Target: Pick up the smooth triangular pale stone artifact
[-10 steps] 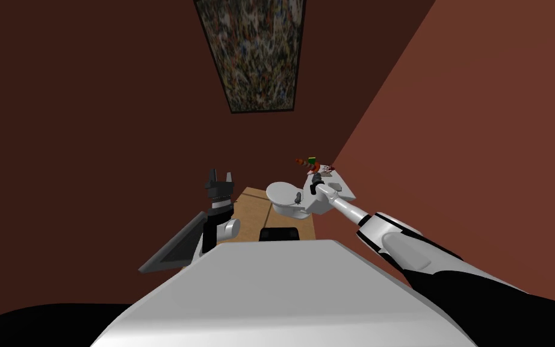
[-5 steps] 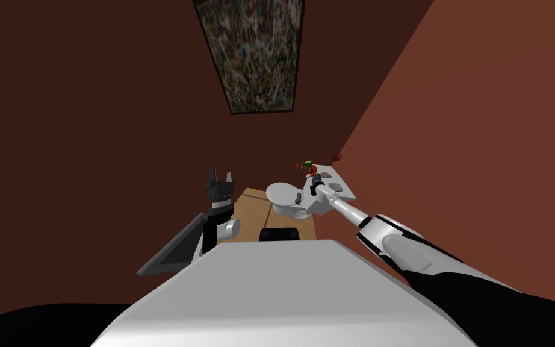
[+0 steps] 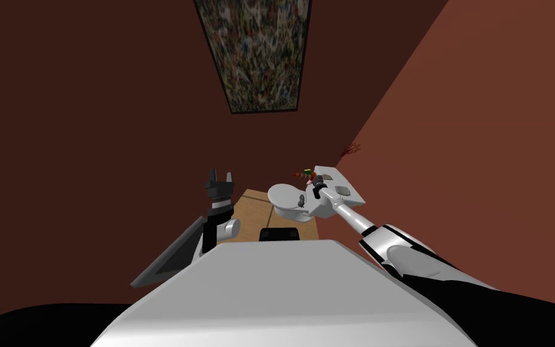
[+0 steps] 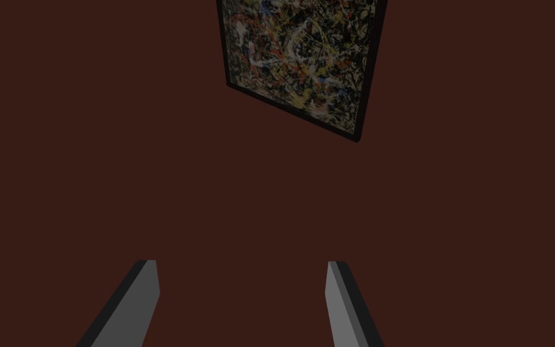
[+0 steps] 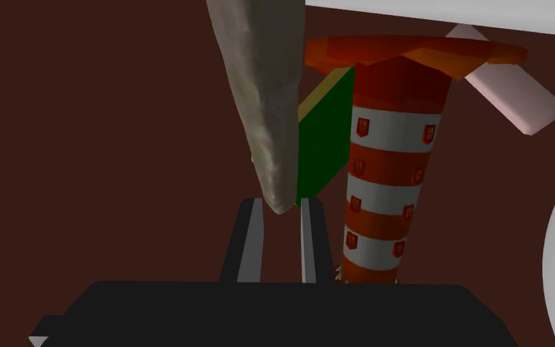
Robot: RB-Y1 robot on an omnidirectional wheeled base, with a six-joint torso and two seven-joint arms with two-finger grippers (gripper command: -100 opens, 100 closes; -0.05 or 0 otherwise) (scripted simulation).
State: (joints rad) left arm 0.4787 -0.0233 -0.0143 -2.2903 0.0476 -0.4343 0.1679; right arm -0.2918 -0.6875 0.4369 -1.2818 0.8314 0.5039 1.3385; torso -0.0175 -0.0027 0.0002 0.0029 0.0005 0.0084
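one pale stone (image 5: 264,108), top cropped, in right tool (image 5: 280,205).

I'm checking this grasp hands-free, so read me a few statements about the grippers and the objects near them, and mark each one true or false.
1. The right gripper is shut on the narrow tip of the pale stone. True.
2. The left gripper is shut on something. False: its fingers are wide apart with nothing between them.
3. A red and white striped lighthouse figure is close beside the stone. True.
4. The block behind the stone is blue. False: the green block shows between the stone and the lighthouse figure.
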